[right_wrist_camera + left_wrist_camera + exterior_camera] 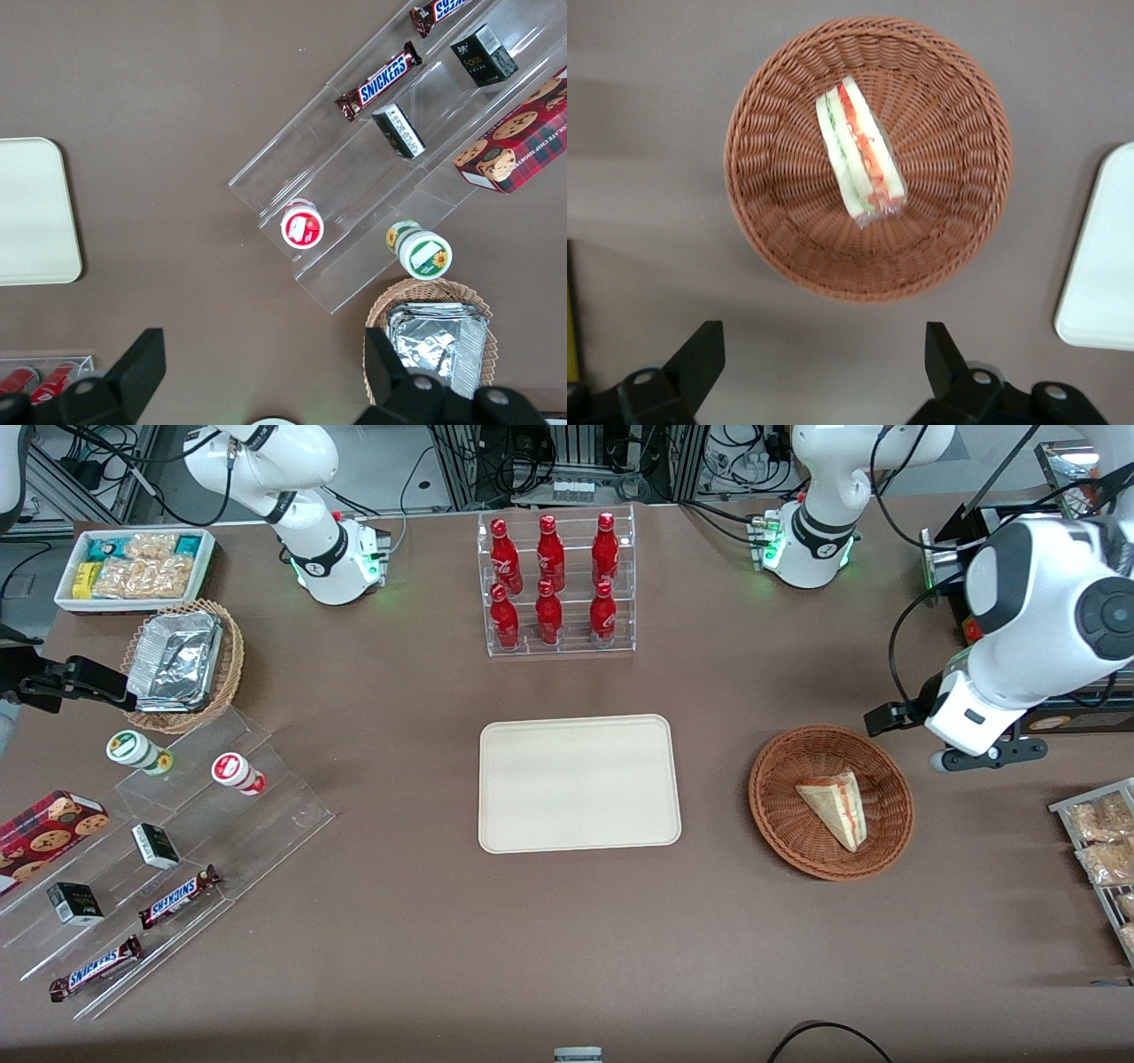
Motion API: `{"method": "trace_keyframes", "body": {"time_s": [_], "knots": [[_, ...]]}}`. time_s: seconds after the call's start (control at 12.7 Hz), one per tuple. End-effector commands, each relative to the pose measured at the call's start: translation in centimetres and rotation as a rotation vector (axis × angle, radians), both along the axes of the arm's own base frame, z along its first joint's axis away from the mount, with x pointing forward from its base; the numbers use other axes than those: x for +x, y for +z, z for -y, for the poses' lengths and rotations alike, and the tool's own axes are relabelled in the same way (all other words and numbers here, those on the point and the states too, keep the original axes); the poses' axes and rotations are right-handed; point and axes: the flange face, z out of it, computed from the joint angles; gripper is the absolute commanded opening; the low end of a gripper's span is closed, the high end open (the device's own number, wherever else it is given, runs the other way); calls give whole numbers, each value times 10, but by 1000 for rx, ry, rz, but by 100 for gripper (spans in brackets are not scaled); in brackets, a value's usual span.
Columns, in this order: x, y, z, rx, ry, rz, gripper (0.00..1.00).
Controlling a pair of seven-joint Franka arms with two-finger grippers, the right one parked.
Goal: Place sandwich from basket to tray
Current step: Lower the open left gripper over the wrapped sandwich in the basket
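Snickers bars (180, 896), 2 of them with the name legible on brown wrappers, lay on a clear stepped display stand (168, 841) well toward the parked arm's end of the table from the tray (578, 784). That stand also carried 2 small dark boxes (155, 845), a red carton printed with cookies (46, 828) and 2 round tubs, 1 red-lidded (237, 772) and 1 green-lidded (137, 751). Farther from the front camera than the tray, a clear rack (558, 584) held 6 red bottles (549, 553) with white script too small to read. The sandwich (835, 808) lay alone in the reddish-brown basket (831, 802), red, orange and green filling showing along 1 edge. The basket sat beside the bare cream tray, toward the working arm's end. The gripper (822, 367) hung above the brown table (567, 957) just beside the basket, its black fingers (698, 359) spread wide apart and holding nothing. A tan wicker basket (229, 674) held foil containers (175, 660), and a white bin (135, 569) held snack packets.
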Motion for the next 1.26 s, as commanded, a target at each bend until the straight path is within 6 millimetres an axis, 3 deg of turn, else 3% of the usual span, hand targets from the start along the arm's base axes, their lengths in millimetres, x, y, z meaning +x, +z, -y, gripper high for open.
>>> {"method": "trace_keyframes", "body": {"time_s": [0.0, 0.39, 0.71, 0.95, 1.18], "knots": [[-9, -27, -4, 3, 18, 72, 100], [2, -71, -5, 1, 319, 175, 100], [29, -109, 4, 19, 704, 146, 100], [32, -124, 22, 58, 706, 90, 100], [36, -135, 24, 66, 690, 68, 100]]}}
